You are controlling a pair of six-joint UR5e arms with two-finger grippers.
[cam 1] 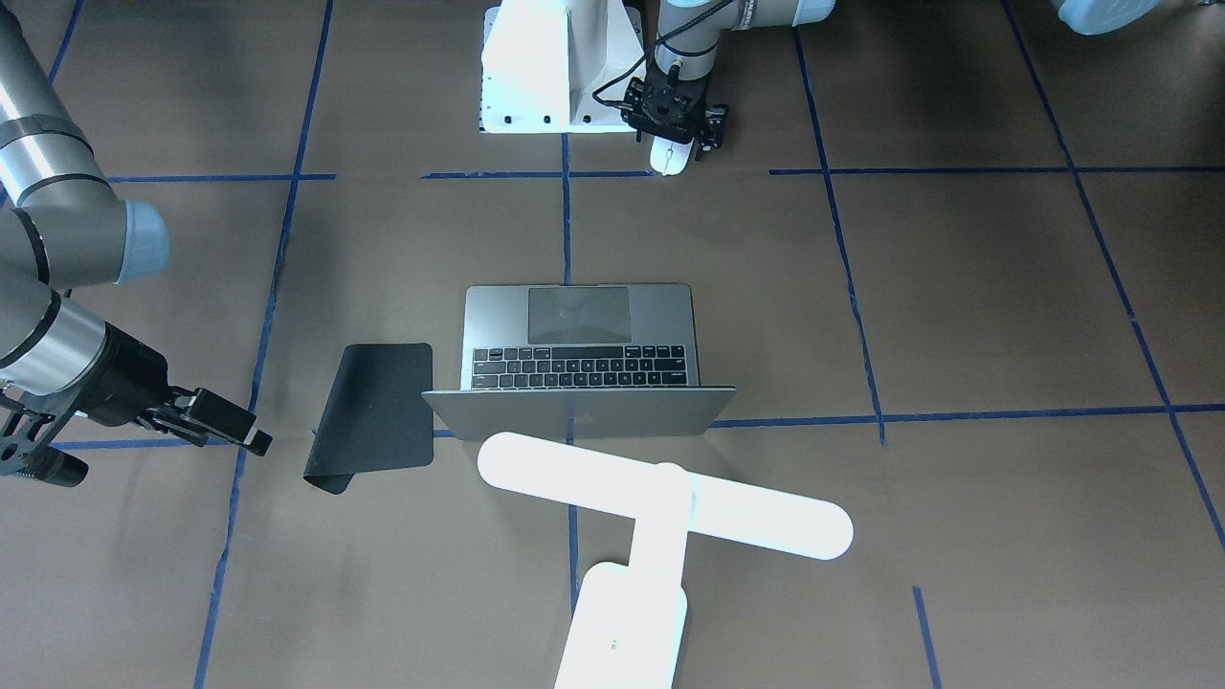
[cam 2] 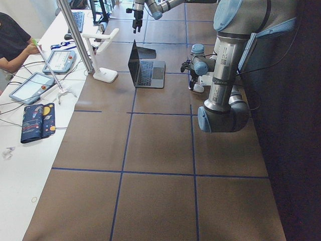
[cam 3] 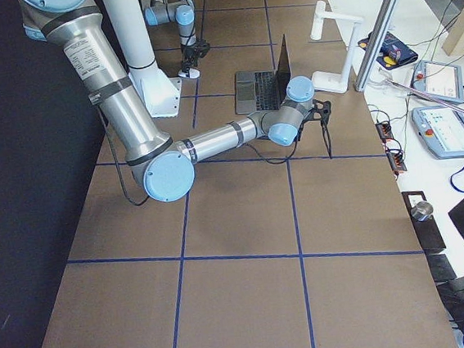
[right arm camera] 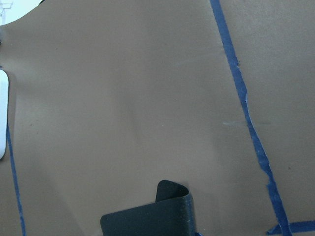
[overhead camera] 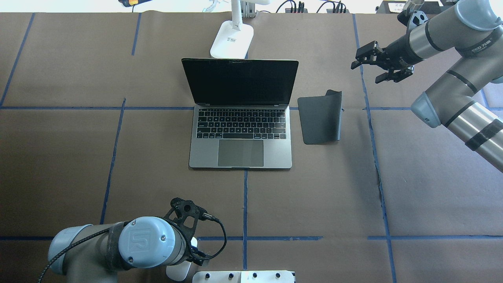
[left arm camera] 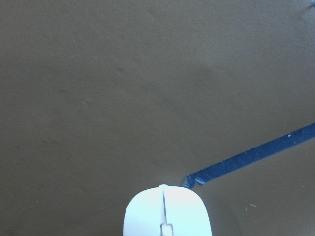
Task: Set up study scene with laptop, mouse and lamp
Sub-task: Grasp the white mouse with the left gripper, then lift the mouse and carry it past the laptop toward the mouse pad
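One open laptop (overhead camera: 240, 129) sits in the middle of the table (overhead camera: 78, 157), with the lamp (cam 1: 660, 498) just behind its screen. A black mat (overhead camera: 319, 118) with a curled corner lies just beside it, on the robot's right. Near that corner hovers the right gripper (overhead camera: 367, 68), fingers apart and empty. The small mouse (cam 1: 669, 156) lies beside the white pedestal (cam 1: 555, 67), directly under the left gripper (cam 1: 673, 120); whether the fingers clamp it, I cannot tell.

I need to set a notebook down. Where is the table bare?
Bare: the wide stretch robot-left of the laptop; the strip between laptop and mouse; robot-right of the mat. Crowded: mat beside laptop, lamp close behind its screen.
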